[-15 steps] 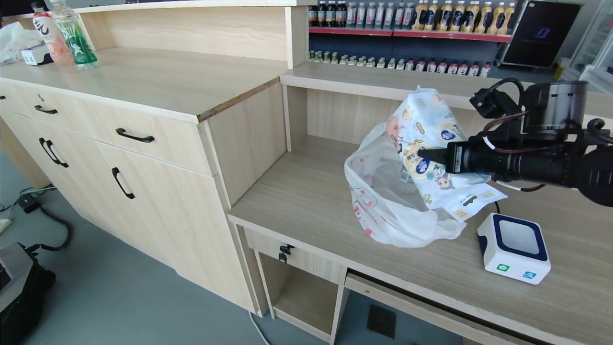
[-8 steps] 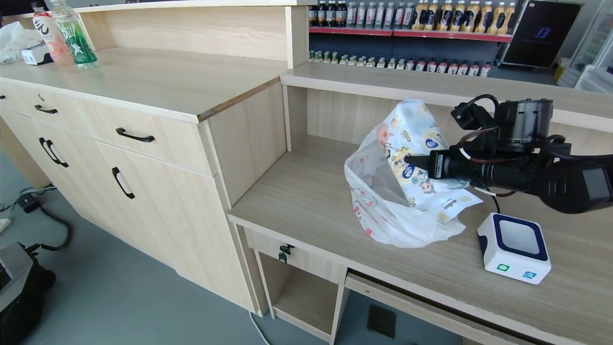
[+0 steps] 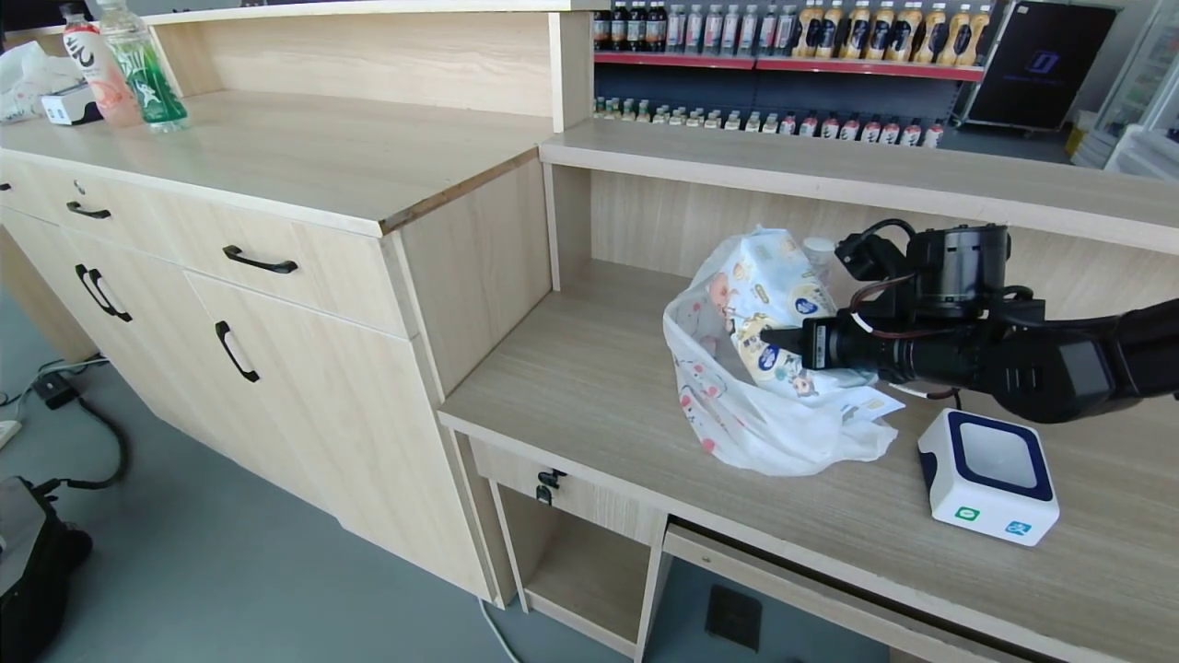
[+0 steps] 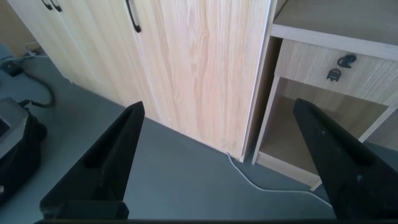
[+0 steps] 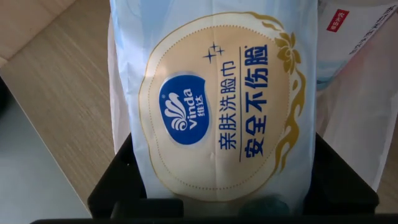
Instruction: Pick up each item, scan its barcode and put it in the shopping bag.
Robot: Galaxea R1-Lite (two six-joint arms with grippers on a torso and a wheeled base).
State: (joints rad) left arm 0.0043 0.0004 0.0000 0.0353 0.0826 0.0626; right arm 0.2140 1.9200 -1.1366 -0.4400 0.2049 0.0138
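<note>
The right pincer [image 3: 783,339] is clamped on a soft tissue pack [image 3: 772,281], one dark finger on each long side, as the right wrist view shows. The pack is a plump pale-blue plastic pillow strewn with small cartoon figures. Facing the wrist is a cream oval label edged in gold, with a blue round logo and blue lettering. It hangs tilted. Its end beyond the fingertips dips into the open mouth of the shopping bag [image 3: 737,424], and its flat sealed flap lies over the bag's rim just below the wrist.

The bag is thin whitish plastic with faint printed figures. It slumps on the counter [image 3: 589,378] directly under the pincer, its mouth gaping upward.

Behind the fingertips the counter's back panel [image 3: 663,221] stands close, and the upper ledge [image 3: 737,157] runs above it. The counter is bare wood to the robot's left of the tips as far as the tall cabinet [image 3: 479,267]. The white scanner [image 3: 990,474], with its dark-blue window, sits on the robot's side of the wrist near the counter's front edge, apart from the bag.

The left pincer [image 4: 217,106] is spread wide and holds nothing. It hangs low over the grey floor [image 4: 186,180], facing the cabinet's front doors.
</note>
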